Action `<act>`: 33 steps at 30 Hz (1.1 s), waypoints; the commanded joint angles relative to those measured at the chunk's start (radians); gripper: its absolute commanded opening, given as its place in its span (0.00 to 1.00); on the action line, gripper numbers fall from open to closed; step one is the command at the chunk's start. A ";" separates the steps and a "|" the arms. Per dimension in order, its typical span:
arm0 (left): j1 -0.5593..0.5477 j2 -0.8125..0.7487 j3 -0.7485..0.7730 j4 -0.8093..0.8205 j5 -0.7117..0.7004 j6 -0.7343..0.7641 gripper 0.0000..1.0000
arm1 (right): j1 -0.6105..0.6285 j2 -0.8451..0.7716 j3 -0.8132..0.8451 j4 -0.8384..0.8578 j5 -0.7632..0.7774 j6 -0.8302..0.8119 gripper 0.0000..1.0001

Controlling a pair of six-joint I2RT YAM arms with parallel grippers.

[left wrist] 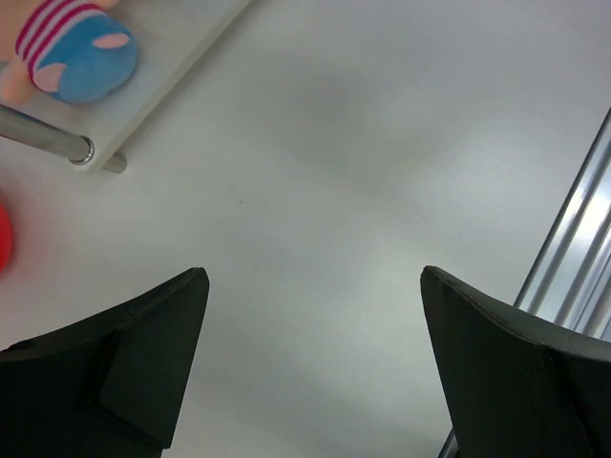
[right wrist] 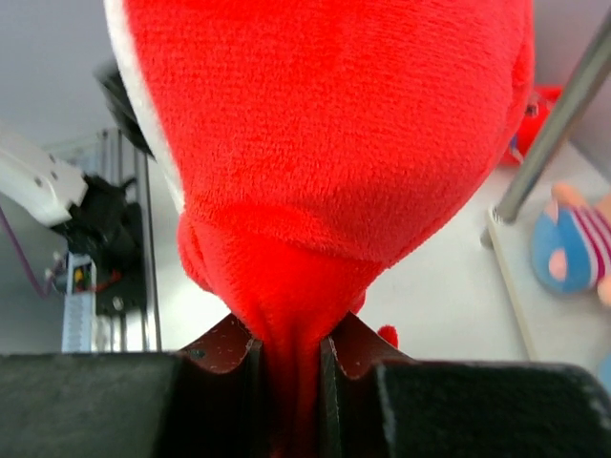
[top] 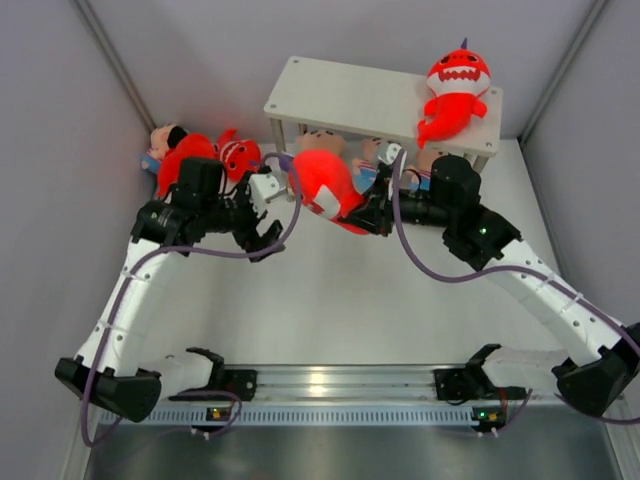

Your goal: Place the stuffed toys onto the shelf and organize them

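Observation:
My right gripper [top: 372, 215] is shut on the tail of a red shark [top: 325, 180] and holds it in the air just in front of the off-white shelf [top: 350, 100]. In the right wrist view the shark [right wrist: 325, 134] fills the frame, pinched in the gripper [right wrist: 286, 348]. Another red shark [top: 455, 95] lies on the top tier at the right. Striped dolls [top: 370, 155] sit on the lower tier. My left gripper [top: 262, 235] is open and empty over bare table left of the held shark; its wrist view shows spread fingers [left wrist: 143, 353] and a doll [left wrist: 72, 52] on the lower tier.
A pile of toys lies at the back left: a doll [top: 160, 140] and two red sharks [top: 185, 155]. A silver shelf leg [right wrist: 554, 114] stands right of the held shark. The metal base rail [top: 330, 385] runs along the near edge. Grey walls close both sides.

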 commanded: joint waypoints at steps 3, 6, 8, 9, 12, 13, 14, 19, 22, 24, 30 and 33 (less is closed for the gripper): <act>-0.015 -0.061 0.118 -0.291 0.071 0.375 0.99 | -0.088 -0.078 -0.131 0.013 -0.193 -0.140 0.00; -0.039 -0.093 0.158 -0.299 0.059 0.469 0.98 | -0.090 -0.096 -0.191 0.063 -0.265 -0.157 0.00; -0.053 -0.096 0.200 -0.299 0.085 0.502 0.98 | -0.090 -0.093 -0.216 0.149 -0.335 -0.136 0.00; -0.057 -0.085 0.220 -0.299 0.102 0.497 0.98 | -0.091 -0.087 -0.230 0.173 -0.351 -0.102 0.00; -0.073 -0.039 0.283 -0.298 0.163 0.453 0.98 | -0.087 -0.032 -0.207 0.186 -0.388 -0.076 0.00; -0.073 -0.018 0.293 -0.298 0.175 0.443 0.99 | -0.084 -0.021 -0.202 0.186 -0.392 -0.068 0.00; -0.077 -0.012 0.299 -0.299 0.180 0.443 0.98 | -0.080 -0.009 -0.199 0.218 -0.406 -0.062 0.00; -0.094 0.059 0.374 -0.299 0.191 0.402 0.99 | -0.028 0.059 -0.162 0.278 -0.421 -0.050 0.00; -0.108 0.070 0.373 -0.298 0.198 0.402 0.98 | -0.011 0.080 -0.150 0.325 -0.431 -0.030 0.00; -0.125 0.071 0.356 -0.299 0.192 0.403 0.98 | -0.011 0.105 -0.127 0.336 -0.438 -0.024 0.00; -0.173 0.133 0.388 -0.295 0.085 0.318 0.00 | 0.001 0.128 -0.112 0.332 -0.422 -0.013 0.15; -0.171 0.179 0.431 -0.276 0.007 0.176 0.00 | 0.005 0.053 -0.158 0.284 -0.143 -0.039 0.52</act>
